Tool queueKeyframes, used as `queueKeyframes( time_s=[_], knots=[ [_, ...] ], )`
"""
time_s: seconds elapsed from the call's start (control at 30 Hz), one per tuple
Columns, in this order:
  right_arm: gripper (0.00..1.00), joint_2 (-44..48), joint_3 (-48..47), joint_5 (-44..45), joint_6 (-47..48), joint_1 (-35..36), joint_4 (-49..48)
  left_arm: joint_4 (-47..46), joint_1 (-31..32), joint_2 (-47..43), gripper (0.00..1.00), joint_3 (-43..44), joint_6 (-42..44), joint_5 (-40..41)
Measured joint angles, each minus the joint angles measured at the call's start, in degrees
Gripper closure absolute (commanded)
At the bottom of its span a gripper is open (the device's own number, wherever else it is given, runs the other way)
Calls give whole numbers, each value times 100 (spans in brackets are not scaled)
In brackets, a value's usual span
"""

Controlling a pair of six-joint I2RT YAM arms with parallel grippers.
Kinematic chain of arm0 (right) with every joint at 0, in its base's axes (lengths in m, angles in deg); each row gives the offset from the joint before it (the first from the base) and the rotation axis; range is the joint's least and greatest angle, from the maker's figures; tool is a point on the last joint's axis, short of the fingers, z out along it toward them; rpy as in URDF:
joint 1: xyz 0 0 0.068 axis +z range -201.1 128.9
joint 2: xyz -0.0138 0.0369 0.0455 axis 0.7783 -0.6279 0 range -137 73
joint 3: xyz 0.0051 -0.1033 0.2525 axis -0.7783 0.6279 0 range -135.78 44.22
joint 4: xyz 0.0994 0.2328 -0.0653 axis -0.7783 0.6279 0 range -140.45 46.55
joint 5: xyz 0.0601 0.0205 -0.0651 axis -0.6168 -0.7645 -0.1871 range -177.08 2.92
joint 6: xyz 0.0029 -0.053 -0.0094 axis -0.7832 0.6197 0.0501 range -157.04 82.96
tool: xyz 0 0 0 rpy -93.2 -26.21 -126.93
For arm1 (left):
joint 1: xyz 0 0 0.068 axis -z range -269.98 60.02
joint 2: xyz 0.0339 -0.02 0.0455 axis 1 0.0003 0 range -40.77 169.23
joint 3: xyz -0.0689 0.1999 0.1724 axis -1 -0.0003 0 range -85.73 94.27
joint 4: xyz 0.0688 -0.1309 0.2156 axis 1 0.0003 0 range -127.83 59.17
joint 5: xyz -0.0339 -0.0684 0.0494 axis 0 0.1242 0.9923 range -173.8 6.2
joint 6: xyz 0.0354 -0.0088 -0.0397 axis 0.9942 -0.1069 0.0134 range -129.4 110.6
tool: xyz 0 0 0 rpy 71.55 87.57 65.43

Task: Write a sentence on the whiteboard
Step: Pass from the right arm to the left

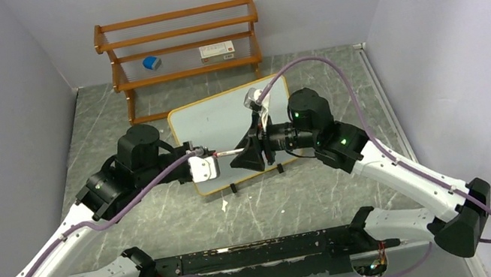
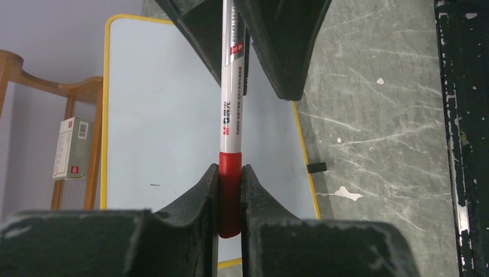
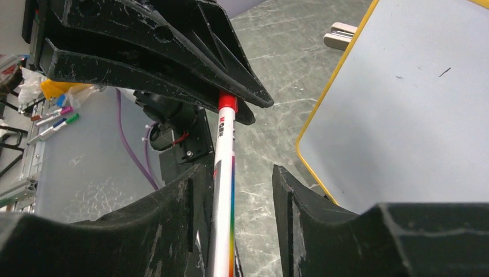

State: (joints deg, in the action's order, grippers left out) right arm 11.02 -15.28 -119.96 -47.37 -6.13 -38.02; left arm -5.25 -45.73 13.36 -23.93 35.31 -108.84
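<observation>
Whiteboard [image 1: 221, 124] first: where does it sit?

Near the middle of the grey surface [image 1: 299, 198], just in front of the wooden rack [image 1: 178, 32], and turned at a slant to the surface's edges. Its two black feet [image 1: 233, 186] are at the near edge. It is propped up.

Anything written on it?

Only a couple of tiny dark marks show on the pale face inside the yellow frame.

And the marker [image 2: 230, 115]?

It hangs in the air over the near part of the board, running crosswise between the two arms. It has a white printed barrel, and the red cap [image 2: 229, 202] is on.

Who has hold of it?

The left gripper [image 2: 230, 170] pinches the cap, with its fingers pressed tight on both sides of the red. The right gripper [image 3: 236, 173] stands spread around the barrel. In its wrist view the barrel lies nearer one finger, touching neither, with a clear gap to the other.

So the two grippers face each other?

Yes, tip to tip, close together above the board's near edge.

What else is about?

The rack's middle shelf holds a small blue object [image 1: 151, 63] on the left and a white box [image 1: 217, 51] on the right, well apart. A white fleck [image 1: 224, 205] lies on the surface just in front of the board.
</observation>
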Motion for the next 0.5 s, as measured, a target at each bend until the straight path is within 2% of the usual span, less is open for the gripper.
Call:
queueKeyframes(
  time_s=[0.13,0.5],
  knots=[
    [46,9,-175,-48,24,-33,223,162,168,-7,95,55,101,184],
    [48,-109,-457,-435,13,-256,496,463,369,-101,95,70,184,389]
  ],
)
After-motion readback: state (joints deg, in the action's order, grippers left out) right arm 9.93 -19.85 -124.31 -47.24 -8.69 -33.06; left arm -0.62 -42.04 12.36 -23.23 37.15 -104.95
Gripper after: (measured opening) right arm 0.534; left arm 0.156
